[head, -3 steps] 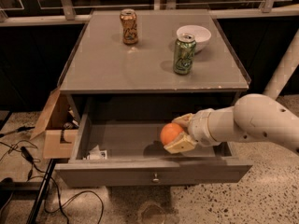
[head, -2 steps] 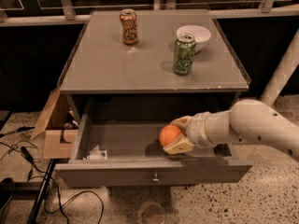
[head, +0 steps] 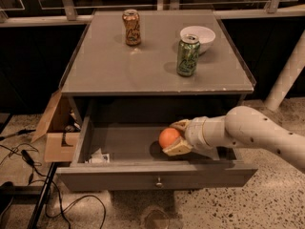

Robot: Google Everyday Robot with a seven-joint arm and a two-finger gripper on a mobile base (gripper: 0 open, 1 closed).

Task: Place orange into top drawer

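The orange (head: 168,138) is a round orange fruit held between my gripper's tan fingers (head: 178,147) inside the open top drawer (head: 157,176), low over the drawer floor at its right middle. My gripper (head: 174,137) reaches in from the right on a white arm (head: 252,132) and is shut on the orange. The drawer is pulled out, grey, with a small round metal knob (head: 158,181) on its front panel.
On the grey tabletop (head: 119,66) stand an orange-brown can (head: 132,26), a green can (head: 188,55) and a white bowl (head: 198,35). A small white object (head: 99,157) lies in the drawer's left front corner. A cardboard box (head: 55,128) and cables (head: 28,161) lie at the left.
The gripper with the orange has shifted slightly left and lower inside the drawer. Nothing else has moved.
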